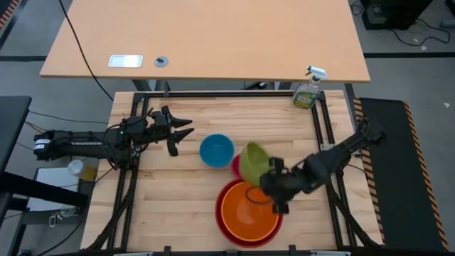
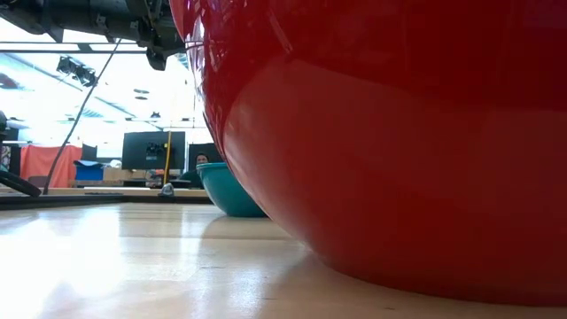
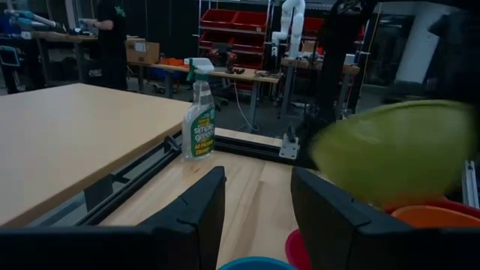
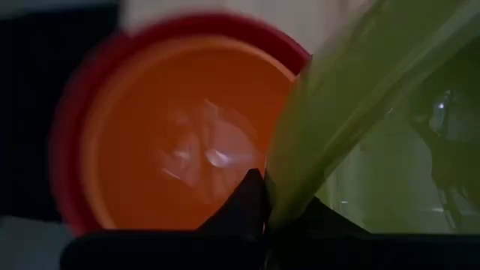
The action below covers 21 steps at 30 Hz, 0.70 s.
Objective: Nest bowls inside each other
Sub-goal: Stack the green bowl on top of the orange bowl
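The orange bowl point(image 1: 249, 211) sits nested in the large red bowl point(image 1: 222, 213) near the table's front. The blue bowl point(image 1: 216, 150) stands on the table at mid-table, and a sliver of the pink bowl point(image 1: 234, 166) shows beside it. The olive-green bowl point(image 1: 254, 161) is tilted in the air above the pink bowl and the red bowl's far rim, with my right gripper point(image 1: 267, 174) shut on it. My left gripper point(image 1: 183, 132) hangs open and level left of the blue bowl, with nothing between its fingers. My right gripper pinches the olive-green bowl's rim point(image 4: 279, 196) between its two fingers, one finger point(image 4: 246, 196) outside the wall and one inside. The fingers slant down from the table's right. The bowl is lifted clear and tipped on its side, above the orange bowl point(image 4: 172, 135).
A green spray bottle point(image 1: 307, 92) stands at the table's far right corner. The black frame rail point(image 1: 227, 94) runs round the table's edge. Bare wood lies in front of my left gripper and along the table's near left.
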{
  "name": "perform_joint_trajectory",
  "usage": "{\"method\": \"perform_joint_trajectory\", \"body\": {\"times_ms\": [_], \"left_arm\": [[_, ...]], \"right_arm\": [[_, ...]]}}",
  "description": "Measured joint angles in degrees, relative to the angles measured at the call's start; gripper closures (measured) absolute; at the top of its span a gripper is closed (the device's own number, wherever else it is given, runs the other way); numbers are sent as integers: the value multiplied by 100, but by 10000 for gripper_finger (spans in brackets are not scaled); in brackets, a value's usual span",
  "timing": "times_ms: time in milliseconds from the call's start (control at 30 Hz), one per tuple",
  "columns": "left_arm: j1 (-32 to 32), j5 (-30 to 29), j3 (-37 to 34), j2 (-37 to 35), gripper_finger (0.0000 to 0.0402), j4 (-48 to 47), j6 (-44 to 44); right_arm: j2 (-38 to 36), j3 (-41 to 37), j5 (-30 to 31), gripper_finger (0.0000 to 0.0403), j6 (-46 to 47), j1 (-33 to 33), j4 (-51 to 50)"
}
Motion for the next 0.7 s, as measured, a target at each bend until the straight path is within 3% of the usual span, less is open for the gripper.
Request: {"method": "perform_joint_trajectory", "body": {"times_ms": [100,467,700], "left_arm": [[0,0,0,0,246,-2,-2],[7,-4,0,0,246,84,224],[7,-4,0,-2,246,372,199]], "right_arm": [[167,46,-10,380,-103,239,454],[1090,729,-178,379,10,746,646],[1763,1116,-1067,378,279,770,635]]}}
